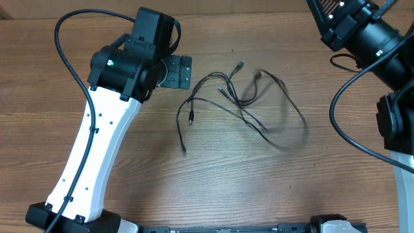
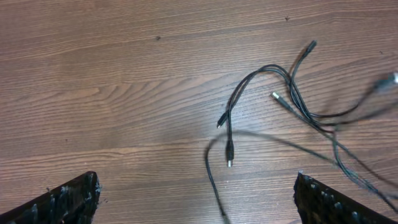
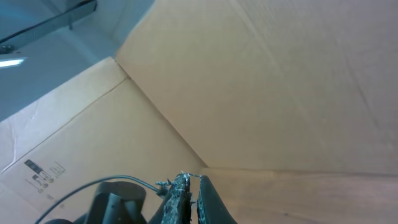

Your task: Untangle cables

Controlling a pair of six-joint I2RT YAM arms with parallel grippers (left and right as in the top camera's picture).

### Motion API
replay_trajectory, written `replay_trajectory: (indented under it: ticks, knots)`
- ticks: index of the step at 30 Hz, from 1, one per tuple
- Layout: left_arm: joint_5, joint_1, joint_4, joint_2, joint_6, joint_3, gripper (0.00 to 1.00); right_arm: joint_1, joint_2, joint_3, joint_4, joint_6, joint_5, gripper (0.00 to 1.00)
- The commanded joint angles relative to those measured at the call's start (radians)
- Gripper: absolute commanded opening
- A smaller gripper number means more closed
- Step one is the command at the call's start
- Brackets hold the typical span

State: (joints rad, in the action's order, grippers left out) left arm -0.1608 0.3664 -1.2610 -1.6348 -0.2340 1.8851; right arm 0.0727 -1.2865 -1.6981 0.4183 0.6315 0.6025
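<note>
Item: cables, thin black cords with small plug ends, lying as one loose tangle on the wooden worktop near its centre. Several strands cross in the middle. One plug points away at the far side, and another lies at the near left on a free strand. The right-hand portion of the tangle is blurred in the overhead view. Left hand: jaws spread wide and empty, held just left of the tangle and not touching it; its own camera looks down on the left strands. Right hand: fingers drawn almost together, with nothing visible between them, raised well clear of the cords and facing a cardboard box. Step in hand, by judgement: early separation, no strand yet pulled free. Next move calls for the right hand to descend on the right part of the tangle, close on it and draw it outward from the crossings.
</note>
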Motion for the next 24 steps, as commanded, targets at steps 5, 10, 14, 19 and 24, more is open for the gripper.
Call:
replay_trajectory:
  ticks: [5,10,14,19,24]
  knots:
    - [0.004,0.0,0.001,-0.013,-0.01,0.002,1.0,-0.001,-0.056,-0.008,0.293,-0.106,-0.137,0.04]
    - [0.004,0.0,0.001,-0.013,-0.01,0.002,0.99,-0.001,-0.123,-0.008,0.62,-0.173,-0.343,0.77]
    - [0.004,0.0,0.001,-0.013,-0.01,0.002,0.99,-0.001,-0.201,-0.006,0.821,-0.251,-0.405,1.0]
    - [0.004,0.0,0.001,-0.013,-0.01,0.002,1.0,-0.001,-0.34,0.072,0.966,-0.266,-0.483,1.0]
    - [0.004,0.0,0.001,-0.013,-0.01,0.002,1.0,-0.002,-0.438,0.195,0.952,-0.208,-0.53,1.0]
